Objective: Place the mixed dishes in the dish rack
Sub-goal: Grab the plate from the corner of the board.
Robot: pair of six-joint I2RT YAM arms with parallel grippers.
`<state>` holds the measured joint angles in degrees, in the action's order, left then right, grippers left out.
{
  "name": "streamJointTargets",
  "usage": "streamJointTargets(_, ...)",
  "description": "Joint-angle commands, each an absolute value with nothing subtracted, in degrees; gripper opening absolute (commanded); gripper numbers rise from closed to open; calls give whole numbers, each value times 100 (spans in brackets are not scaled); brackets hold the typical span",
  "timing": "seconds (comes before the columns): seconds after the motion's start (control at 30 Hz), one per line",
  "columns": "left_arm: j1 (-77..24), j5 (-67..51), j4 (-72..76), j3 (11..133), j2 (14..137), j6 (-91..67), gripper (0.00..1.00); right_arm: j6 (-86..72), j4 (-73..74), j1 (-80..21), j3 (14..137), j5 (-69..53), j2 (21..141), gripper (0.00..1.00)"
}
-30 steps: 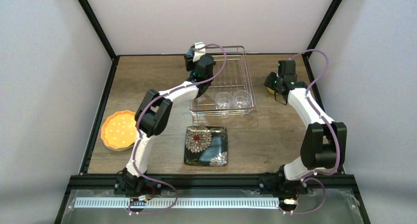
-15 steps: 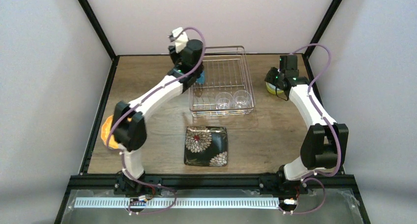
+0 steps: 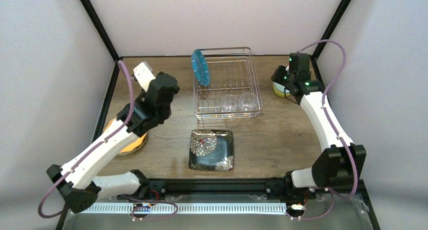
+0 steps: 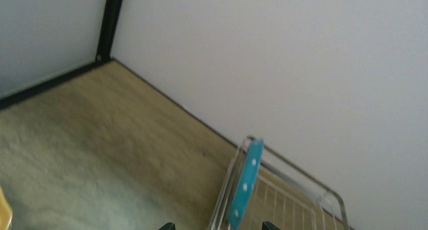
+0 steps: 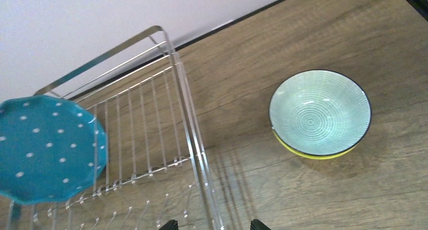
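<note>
**Top external view: one plate and two cups racked, four dishes on the worktop**

1. Rack. The dish rack (image 3: 256,81) sits at the rear centre of the worktop (image 3: 282,139).
2. Loaded items.
   - The blue white-dotted plate (image 3: 200,67) stands on edge, slightly tilted, along the rack's left side toward the back. The right wrist view shows its dotted face (image 5: 48,149) inside the wires. The left wrist view shows it edge-on (image 4: 246,189).
   - Two clear glass cups (image 3: 229,103) (image 3: 247,101) stand side by side in the rack's near right part.
3. Unloaded items.
   - The black square floral plate (image 3: 211,149) lies flat just in front of the rack, not touching it.
   - The orange plate (image 3: 135,143) lies at the left edge, mostly covered by the left arm (image 3: 101,152).
   - The mint bowl (image 5: 319,112) is nested in the yellow-green bowl (image 5: 313,154). The pair stands right of the rack, clear of its wall.
4. Left jaws. Only the tips show, at the bottom of the left wrist view. They stand wide apart and hold nothing. They are raised and aimed at the rack's left rear corner.
5. Right jaws. The tips stand well apart and hold nothing. They hang over the worktop at the rack's right wall, between rack and bowls. The right arm (image 3: 318,109) reaches along the right side.
</note>
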<state>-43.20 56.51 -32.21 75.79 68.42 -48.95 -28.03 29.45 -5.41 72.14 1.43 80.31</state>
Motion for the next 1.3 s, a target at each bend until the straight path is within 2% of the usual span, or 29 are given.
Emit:
streamJointTargets(0.0,-4629,4793,-4261,7044,6400,-6125,100,-2595,3248,-837,7350,290,7634,83)
streamJointTargets(0.33,-5231,3810,-4389,5644,5683,-7385,100,-2530,3880,-2011,7084,947,6983,83)
streamJointTargets(0.73,-5716,2818,-3085,3932,5705,-8503,100,-2800,4288,-3045,6162,1438,6284,79)
streamJointTargets(1.0,-5718,2710,-2591,3026,5204,-8783,100,-2882,4225,-3325,5631,1403,6168,79)
streamJointTargets(1.27,-5721,2393,-1483,1868,5049,-9094,100,-2946,4121,-3690,5459,1480,6342,78)
